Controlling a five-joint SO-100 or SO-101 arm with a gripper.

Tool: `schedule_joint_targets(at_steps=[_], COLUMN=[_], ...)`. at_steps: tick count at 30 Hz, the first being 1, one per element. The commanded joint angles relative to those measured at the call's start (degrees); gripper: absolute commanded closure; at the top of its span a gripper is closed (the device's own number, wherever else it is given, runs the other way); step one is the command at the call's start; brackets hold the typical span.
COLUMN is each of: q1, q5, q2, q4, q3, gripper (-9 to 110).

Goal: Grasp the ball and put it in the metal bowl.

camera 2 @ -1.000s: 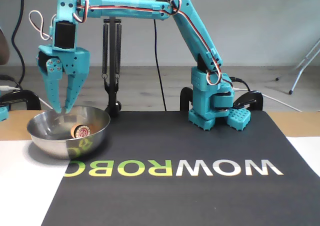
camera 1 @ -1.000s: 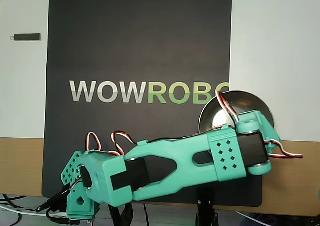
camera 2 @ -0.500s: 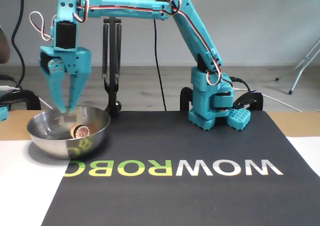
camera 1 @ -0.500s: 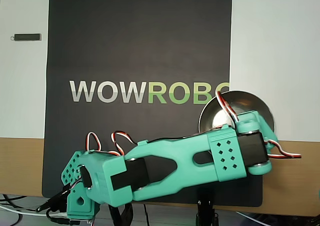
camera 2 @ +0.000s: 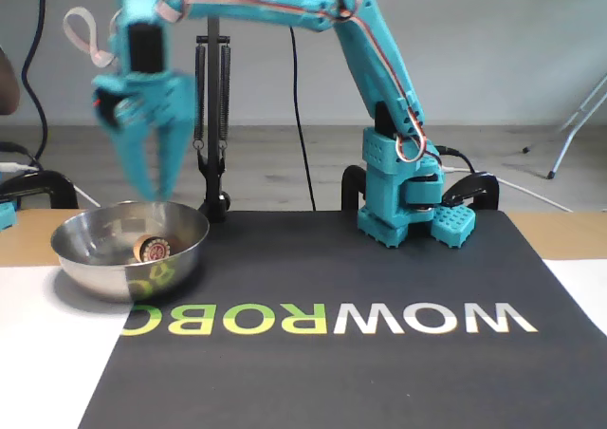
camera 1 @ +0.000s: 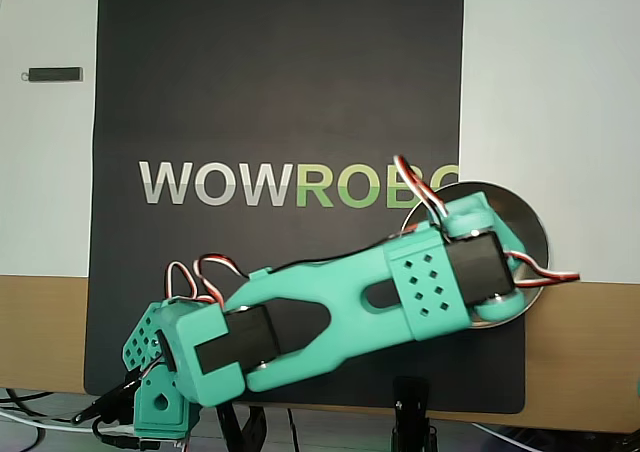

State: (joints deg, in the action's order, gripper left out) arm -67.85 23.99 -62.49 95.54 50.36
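Fingers [camera 2: 142,168] were nearly closed and empty, gripper [camera 2: 152,194] hanging right above the metal bowl [camera 2: 85,258] in the fixed view. The ball [camera 2: 153,248] sat inside the bowl, so the job looked pretty much done, only pulling the arm away left imo. From overhead the arm covered most of the bowl [camera 1: 520,217], ball not visible there
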Motion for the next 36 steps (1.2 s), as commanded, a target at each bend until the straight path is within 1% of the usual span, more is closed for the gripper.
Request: schedule_joint_targets(at_steps=[1,13,26,36], q1=[2.0,15.2,33.0,47.2], q5=[-1.6,-11.8,-12.2,-12.3], q2=[-5.9,-11.3,-28.3,-34.2], q4=[0.9,0.9,0.4,0.4], q3=[-1.8,-0.9,21.0,28.8], gripper=[93,93,93,93])
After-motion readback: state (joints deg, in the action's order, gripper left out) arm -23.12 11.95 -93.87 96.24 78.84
